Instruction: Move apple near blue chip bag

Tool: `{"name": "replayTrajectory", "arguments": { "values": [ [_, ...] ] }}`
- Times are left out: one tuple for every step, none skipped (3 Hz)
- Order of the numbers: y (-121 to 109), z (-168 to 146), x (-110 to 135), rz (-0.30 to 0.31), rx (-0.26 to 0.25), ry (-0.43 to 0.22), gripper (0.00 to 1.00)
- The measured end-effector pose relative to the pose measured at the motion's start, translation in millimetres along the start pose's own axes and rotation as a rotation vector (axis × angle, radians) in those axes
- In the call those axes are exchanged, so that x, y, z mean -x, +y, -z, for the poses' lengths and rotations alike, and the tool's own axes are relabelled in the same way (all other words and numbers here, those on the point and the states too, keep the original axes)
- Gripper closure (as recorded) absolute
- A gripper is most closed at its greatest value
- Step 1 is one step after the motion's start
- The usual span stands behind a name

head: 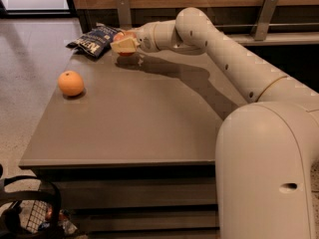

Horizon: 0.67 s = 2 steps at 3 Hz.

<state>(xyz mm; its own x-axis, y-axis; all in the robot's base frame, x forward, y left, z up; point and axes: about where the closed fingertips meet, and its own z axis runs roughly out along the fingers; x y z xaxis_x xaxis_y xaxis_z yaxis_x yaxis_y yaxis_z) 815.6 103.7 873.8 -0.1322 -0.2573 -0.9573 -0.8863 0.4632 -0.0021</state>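
Note:
The blue chip bag [93, 40] lies flat at the far left corner of the grey table [149, 118]. My gripper [123, 45] is just right of the bag, low over the table's far edge, shut on the apple [124, 36]. Only the apple's reddish top and underside show between the pale fingers [125, 46]. The arm reaches in from the right across the back of the table.
A smaller, evenly orange round fruit [71, 82] sits on the table's left side. A wooden wall with metal brackets [123, 8] runs behind the table. A wire basket [30, 213] stands on the floor at the lower left. My base [269, 173] fills the right foreground.

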Motion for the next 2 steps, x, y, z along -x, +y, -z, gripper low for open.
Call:
{"name": "replayTrajectory", "arguments": {
  "values": [
    [-0.6,-20.5,-10.0,0.006,0.0,0.048,1.0],
    [-3.8,-25.6,-14.3,0.0,0.002,0.055,1.0]
  ]
}}
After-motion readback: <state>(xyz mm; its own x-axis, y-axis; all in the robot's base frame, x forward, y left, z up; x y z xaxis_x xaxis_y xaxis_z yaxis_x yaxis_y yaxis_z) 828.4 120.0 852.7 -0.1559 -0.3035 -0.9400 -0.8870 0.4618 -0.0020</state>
